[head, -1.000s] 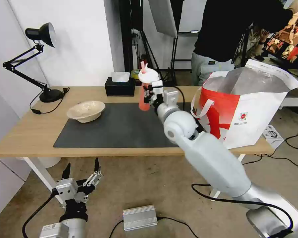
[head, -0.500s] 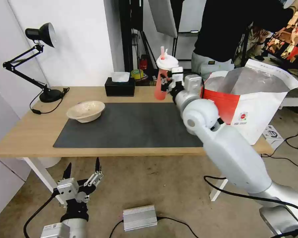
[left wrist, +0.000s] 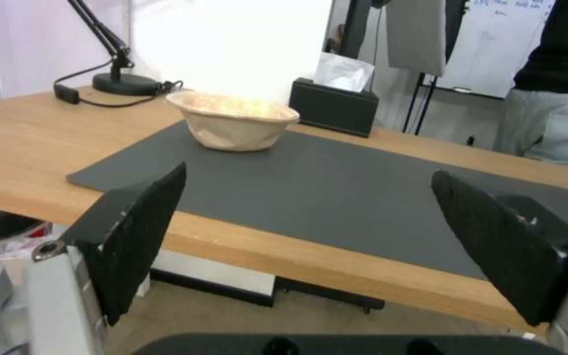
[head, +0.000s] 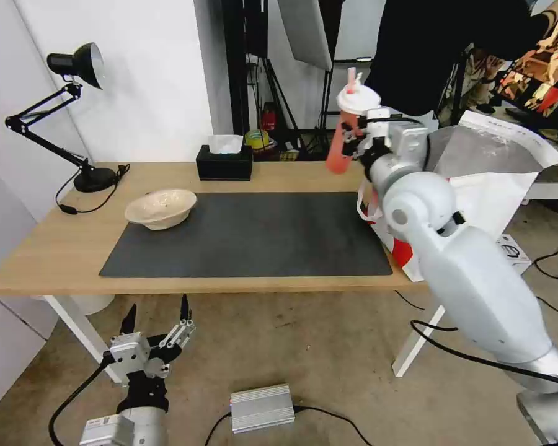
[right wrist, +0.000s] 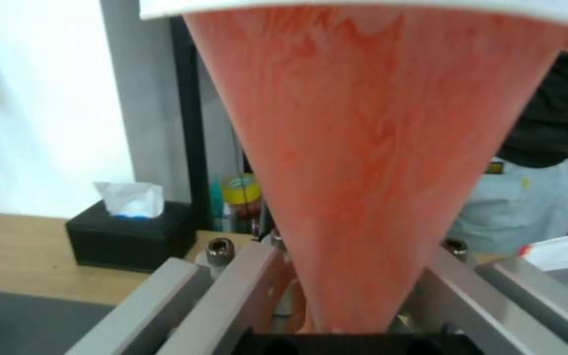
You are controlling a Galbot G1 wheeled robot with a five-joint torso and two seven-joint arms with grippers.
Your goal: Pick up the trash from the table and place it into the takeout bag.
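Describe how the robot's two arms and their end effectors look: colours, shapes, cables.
The right arm is a thick, glossy white-grey shell with rounded ball-like joints and a black cable trailing from its base. Its end effector is silver-grey metal with black parts. The left end effector has a grey metal body, two tapered black fingers with textured pads, and a black cable.

Mat (head: 248,232) mostly bare btwn bowl (head: 161,208) at its left end and bag (head: 477,186) at table's (head: 56,254) right end. Tissue box (head: 224,162) and lamp (head: 87,176) sit along the back edge. Right gripper (head: 353,133) w/ cup (head: 347,133) is up in the air just left of bag mouth, nothing under it. Person stands close behind bag. Left gripper (head: 155,316) in front of table front edge, wide open.
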